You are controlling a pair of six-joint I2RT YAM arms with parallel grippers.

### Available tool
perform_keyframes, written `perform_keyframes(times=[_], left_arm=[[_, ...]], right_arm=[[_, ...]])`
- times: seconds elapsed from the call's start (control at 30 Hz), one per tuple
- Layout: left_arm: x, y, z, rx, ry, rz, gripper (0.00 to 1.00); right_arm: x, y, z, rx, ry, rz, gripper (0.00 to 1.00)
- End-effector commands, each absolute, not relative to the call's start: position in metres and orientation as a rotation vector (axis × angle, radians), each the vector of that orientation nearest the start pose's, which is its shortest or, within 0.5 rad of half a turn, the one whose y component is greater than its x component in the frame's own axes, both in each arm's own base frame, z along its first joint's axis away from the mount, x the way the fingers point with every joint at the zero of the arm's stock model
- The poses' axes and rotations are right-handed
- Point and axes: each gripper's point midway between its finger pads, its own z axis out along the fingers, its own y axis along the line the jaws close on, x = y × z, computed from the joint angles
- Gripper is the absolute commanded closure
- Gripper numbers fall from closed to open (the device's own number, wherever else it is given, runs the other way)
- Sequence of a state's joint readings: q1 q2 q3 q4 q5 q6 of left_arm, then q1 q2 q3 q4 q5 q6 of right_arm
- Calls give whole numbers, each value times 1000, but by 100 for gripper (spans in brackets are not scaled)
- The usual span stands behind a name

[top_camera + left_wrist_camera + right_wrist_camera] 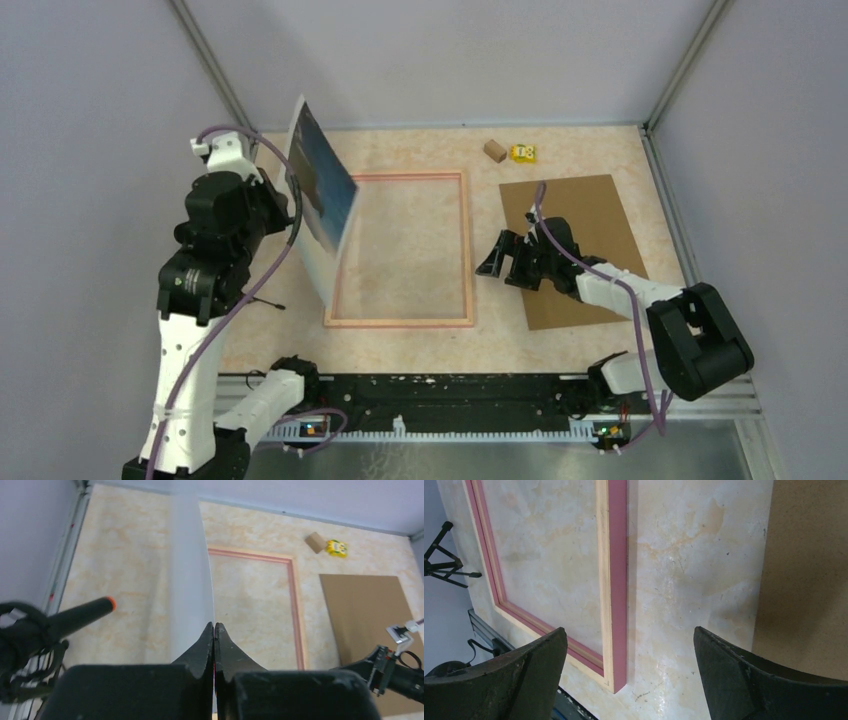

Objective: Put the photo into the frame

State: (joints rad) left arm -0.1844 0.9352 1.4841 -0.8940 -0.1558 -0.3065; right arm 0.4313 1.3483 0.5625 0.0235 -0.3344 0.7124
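**Left tool pinches the photo on edge; right tool gapes over bare worktop**

The left tool (pixel 214 626) is closed tight, its two fingertips pressed together on the near edge of the photo (pixel 322 188), and it touches nothing else; the photo stands nearly upright in that grip, its plain white back toward the left wrist camera and its blue sky side facing the frame (pixel 468 250); the sheet rises over the frame's left rail, and whether its lower corner touches the rail or the worktop (pixel 270 330) I cannot tell. The right tool (pixel 628 632) is spread wide and holds nothing; it hovers above the bare strip of worktop between the frame's right rail and the left edge of the brown backing board (pixel 590 225), touching neither. The frame lies flat about the middle of the worktop; the backing board lies flat toward the right edge; a small brown block (pixel 494 150) and a yellow object (pixel 522 153) sit side by side near the far edge.
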Motion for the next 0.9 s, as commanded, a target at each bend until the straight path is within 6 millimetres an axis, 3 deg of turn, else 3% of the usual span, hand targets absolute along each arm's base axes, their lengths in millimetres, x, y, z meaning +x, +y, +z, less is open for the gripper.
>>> perform_keyframes(times=[0.0,0.1,0.2,0.4,0.47,0.53,0.63,0.87], left_arm=[[289,-86,380,72,1993,-313,100],[284,-149,354,264,2059,-260,100],[272,-203,306,428,2150,-175,100],[252,-242,170,688,2408,24,100],[241,-254,134,759,2455,49,100],[229,-267,112,818,2468,50,100],[214,-291,96,883,2464,1,100],[165,-335,67,1017,2499,-97,100]], right_arm=[[259,205,72,142,2424,879,6],[257,196,72,185,2421,836,6],[257,184,71,249,2402,811,6],[256,150,60,406,2366,832,5],[255,140,55,436,2366,825,5],[254,137,52,417,2379,811,5],[248,146,50,379,2412,877,5],[240,193,72,332,2360,1215,6]])
